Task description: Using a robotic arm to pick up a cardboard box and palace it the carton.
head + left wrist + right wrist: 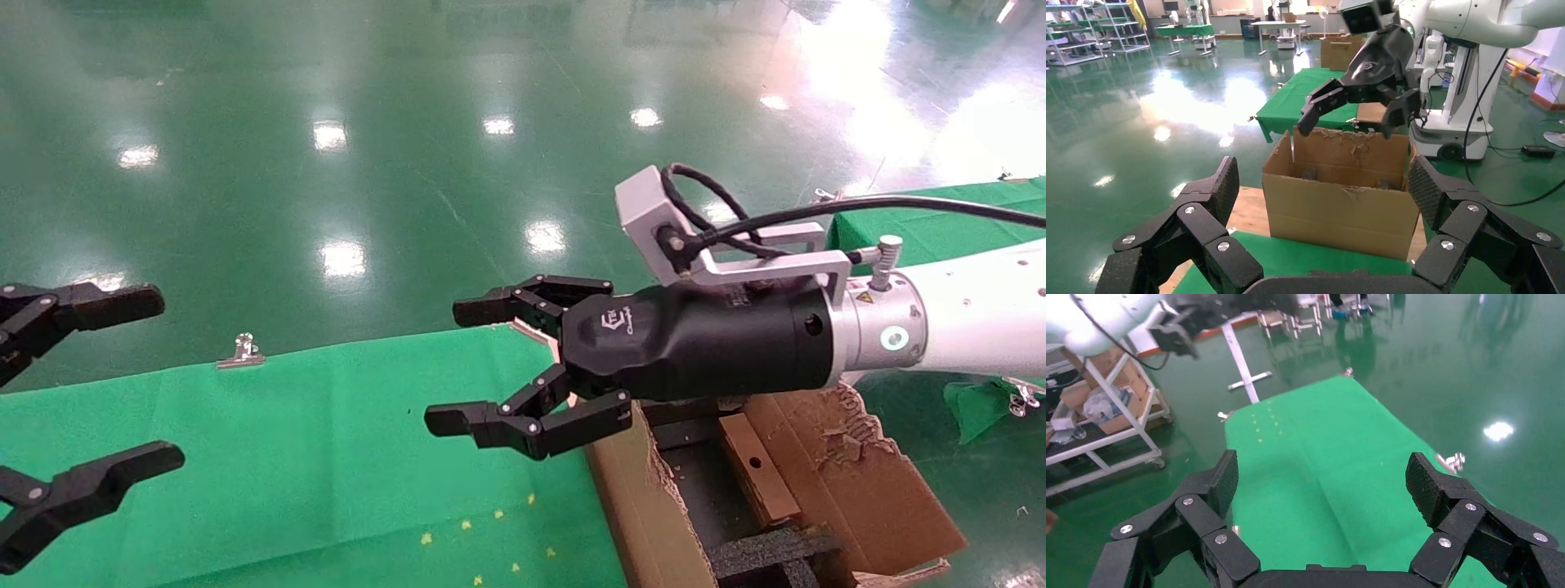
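Observation:
My right arm (964,318) is white with a black wrist. Its gripper (456,366) is open and empty, held above the carton's far-left edge and pointing over the green table. It also shows in the left wrist view (1347,122), above the carton. The carton (645,506) is large and brown with ragged flaps and black foam (768,551) inside. The small cardboard box (756,478), brown with a round hole, lies inside the carton. My left gripper (161,380) is open and empty at the far left, facing the carton (1340,208).
A green cloth covers the table (286,457), with a metal clip (242,351) on its far edge. A second green table (940,220) stands at the right. Shiny green floor lies beyond. A cart with boxes (1101,410) shows in the right wrist view.

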Robot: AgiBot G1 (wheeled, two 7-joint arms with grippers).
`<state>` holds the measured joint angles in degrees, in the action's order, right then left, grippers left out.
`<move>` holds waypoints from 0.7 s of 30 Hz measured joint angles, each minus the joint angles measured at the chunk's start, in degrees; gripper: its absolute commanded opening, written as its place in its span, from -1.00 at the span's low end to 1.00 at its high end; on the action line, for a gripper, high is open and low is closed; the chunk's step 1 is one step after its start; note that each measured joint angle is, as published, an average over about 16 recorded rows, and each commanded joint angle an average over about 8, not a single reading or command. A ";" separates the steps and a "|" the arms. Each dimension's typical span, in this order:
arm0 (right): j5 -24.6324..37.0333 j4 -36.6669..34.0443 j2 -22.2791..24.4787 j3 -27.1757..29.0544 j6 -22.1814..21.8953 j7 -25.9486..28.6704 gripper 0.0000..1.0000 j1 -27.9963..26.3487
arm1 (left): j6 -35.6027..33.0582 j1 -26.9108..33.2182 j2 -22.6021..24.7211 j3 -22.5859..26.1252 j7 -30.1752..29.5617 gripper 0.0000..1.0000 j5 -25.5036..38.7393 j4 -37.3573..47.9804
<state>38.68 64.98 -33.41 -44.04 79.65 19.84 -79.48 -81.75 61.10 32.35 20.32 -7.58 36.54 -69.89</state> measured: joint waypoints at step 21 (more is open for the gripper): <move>3.00 8.10 -1.52 26.51 5.74 -8.49 1.00 16.92 | 0.01 0.00 0.00 0.00 0.00 1.00 0.00 0.01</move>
<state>41.68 73.08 -34.93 -17.54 85.38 11.35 -62.56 -81.75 61.10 32.35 20.32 -7.58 36.54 -69.88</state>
